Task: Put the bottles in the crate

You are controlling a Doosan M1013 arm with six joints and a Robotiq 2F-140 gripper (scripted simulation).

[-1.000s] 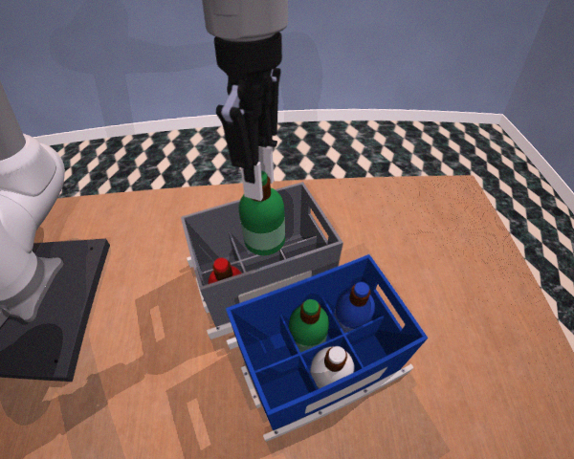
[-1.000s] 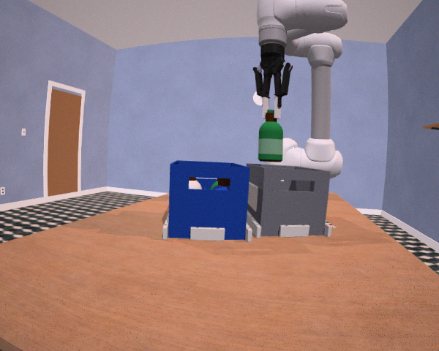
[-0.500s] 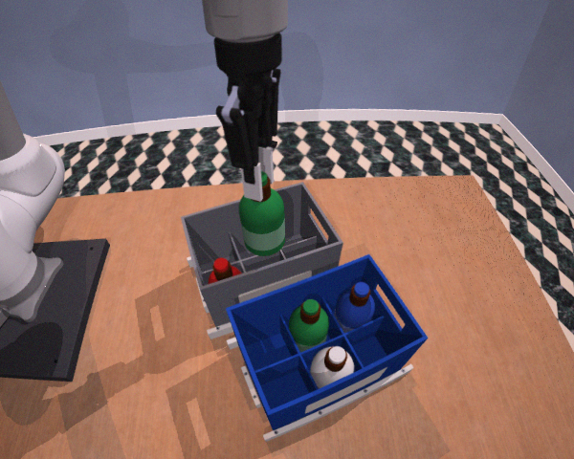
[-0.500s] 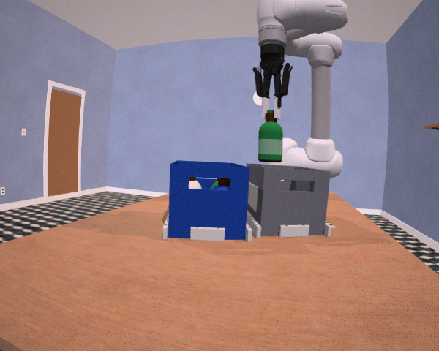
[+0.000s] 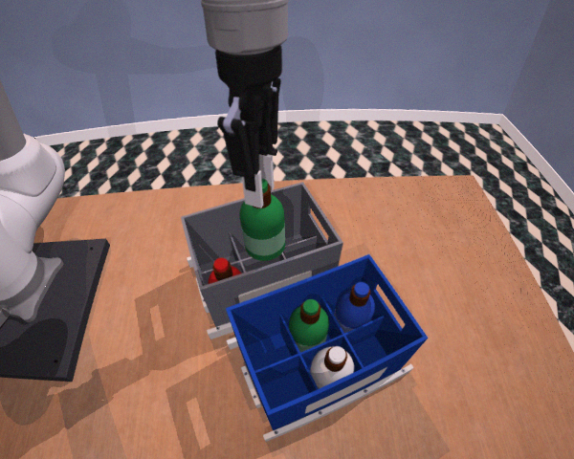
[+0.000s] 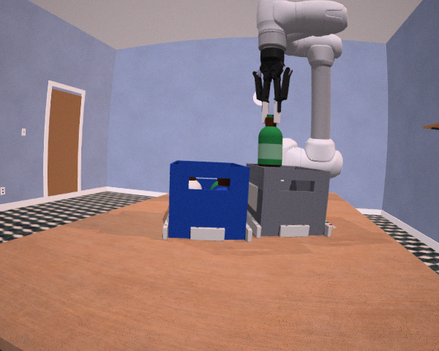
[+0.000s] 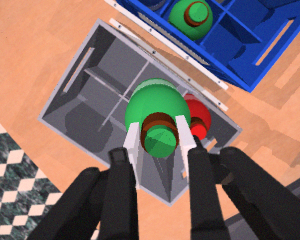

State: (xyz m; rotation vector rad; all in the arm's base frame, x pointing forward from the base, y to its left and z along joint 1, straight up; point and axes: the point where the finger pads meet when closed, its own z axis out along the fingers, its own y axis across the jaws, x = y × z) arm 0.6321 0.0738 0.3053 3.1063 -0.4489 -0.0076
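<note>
My gripper (image 5: pixel 261 189) (image 6: pixel 271 117) (image 7: pixel 159 132) is shut on the neck of a green bottle (image 5: pixel 262 219) (image 6: pixel 270 140) (image 7: pixel 156 105). The bottle hangs upright over the grey crate (image 5: pixel 277 276) (image 6: pixel 293 208) (image 7: pixel 65 90), its base about at rim height. A red bottle (image 5: pixel 221 269) (image 7: pixel 197 115) stands in a corner compartment of the grey crate. The blue crate (image 5: pixel 242 345) (image 6: pixel 208 211) (image 7: pixel 250 82) holds another green bottle (image 5: pixel 308 326) (image 7: pixel 192 22), a blue bottle (image 5: pixel 355 308) and a white bottle (image 5: pixel 329 370). The pick list (image 6: pixel 330 224) barely shows beyond the grey crate and is unreadable.
White strips lie on the wooden table (image 5: pixel 401 212) (image 6: pixel 212 287) around the bases of both crates, which stand close together. The arm's base stands on a dark plate (image 5: pixel 87 296) at the left in the top view.
</note>
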